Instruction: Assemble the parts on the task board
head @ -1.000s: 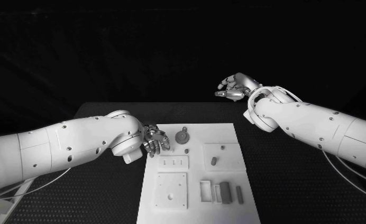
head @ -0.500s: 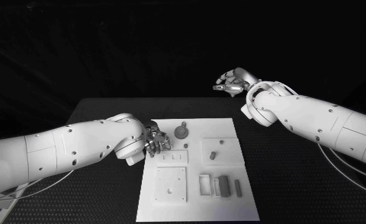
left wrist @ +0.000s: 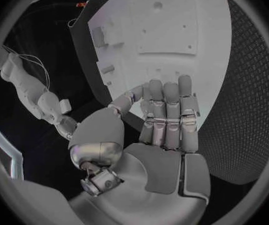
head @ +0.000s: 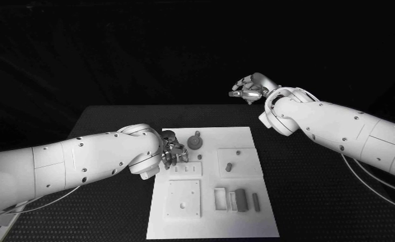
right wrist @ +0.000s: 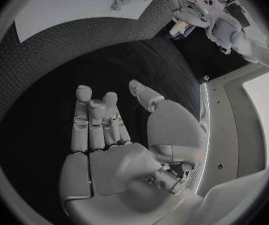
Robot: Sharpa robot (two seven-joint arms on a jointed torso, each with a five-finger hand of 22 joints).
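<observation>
Head view: white rectangular task board (head: 216, 188) lies mid-counter, small grey parts (head: 240, 200) along its near right. Left hand (head: 170, 149) sits at the board's far-left edge; right hand (head: 249, 89) is well apart.

Left wrist view: fingers (left wrist: 170, 112) bent, index tip meeting the thumb, holding a small part. Advise lowering squarely.

Right wrist view: fingers (right wrist: 96, 120) extended, empty.

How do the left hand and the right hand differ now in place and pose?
The left hand is low at the task board, at its left edge; the right hand is near the table's far edge, away from the board. The left hand's fingers are bent, the index against the thumb; the right hand's curl slightly. The left holds a small part; the right holds nothing.
</observation>
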